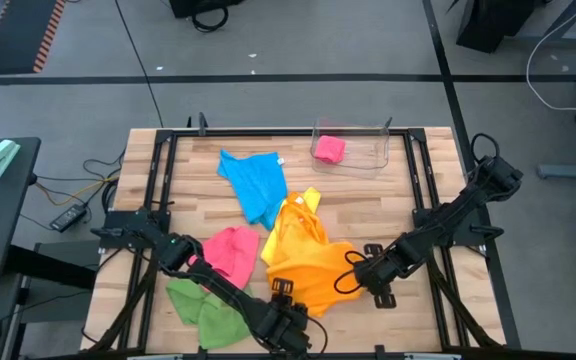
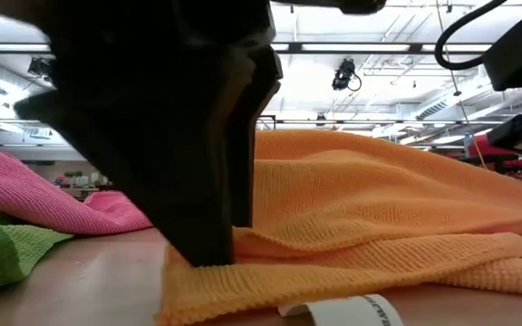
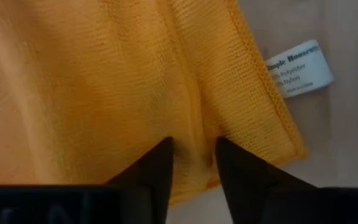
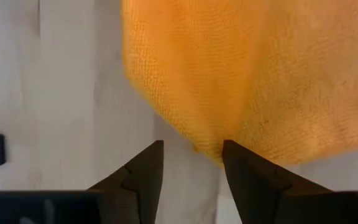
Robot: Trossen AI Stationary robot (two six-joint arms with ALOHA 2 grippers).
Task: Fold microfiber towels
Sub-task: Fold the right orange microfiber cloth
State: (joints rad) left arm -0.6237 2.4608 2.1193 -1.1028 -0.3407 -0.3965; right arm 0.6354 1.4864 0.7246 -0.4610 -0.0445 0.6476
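While the orange towel (image 1: pixel 308 265) lies rumpled near the front middle of the wooden table (image 1: pixel 388 205), we see both grippers working at its edges. The left gripper (image 3: pixel 193 155) sits at the towel's front corner, beside the white care label (image 3: pixel 298 67); its fingers (image 3: pixel 157 171) stand a little apart, with a ridge of orange cloth lying in the gap between the tips, and we cannot tell whether they press that ridge or merely straddle it. In the low view a dark finger comes down onto the same orange fabric (image 2: pixel 379 217) at the table surface. The right gripper (image 4: pixel 192 152) is at the towel's opposite edge; its fingers (image 4: pixel 247 168) are parted too, and the towel's rounded edge (image 4: pixel 229 81) just reaches the gap, with one fingertip touching or nearly touching the cloth.

Relative to the orange towel, the pink towel (image 1: pixel 230 250) lies just beside it on the left arm's side, the green towel (image 1: pixel 203 310) sits beyond the pink one toward the front corner, the yellow towel (image 1: pixel 308 200) peeks out at its far edge, and the blue towel (image 1: pixel 255 182) lies farther back. A clear plastic bin (image 1: pixel 353 148) at the table's far edge holds another pink cloth (image 1: pixel 329 149).
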